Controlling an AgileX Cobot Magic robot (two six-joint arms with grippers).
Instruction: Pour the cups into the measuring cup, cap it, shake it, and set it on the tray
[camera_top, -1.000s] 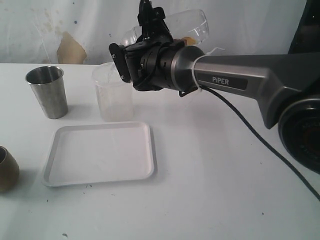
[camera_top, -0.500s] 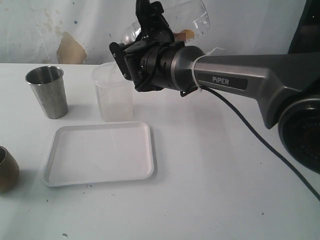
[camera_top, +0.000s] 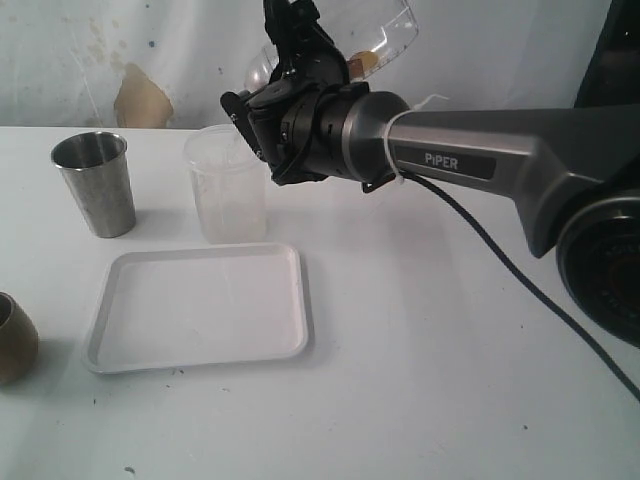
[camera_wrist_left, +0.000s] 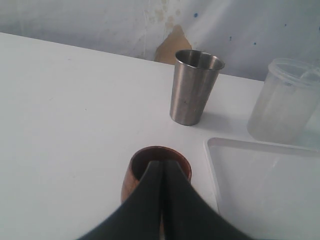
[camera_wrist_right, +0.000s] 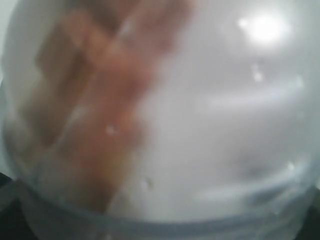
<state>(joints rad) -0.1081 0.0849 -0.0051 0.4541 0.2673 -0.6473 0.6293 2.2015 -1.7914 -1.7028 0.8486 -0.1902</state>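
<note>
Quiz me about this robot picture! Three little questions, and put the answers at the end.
1. True or false: a cup is standing on the tray.
2. What is the right gripper holding up in the air? A a spoon, B the measuring cup, C a ball.
3. Fill in the word: the jaws of the left gripper are ____ (open or shut).

Key: 1 false; 2 B; 3 shut.
</note>
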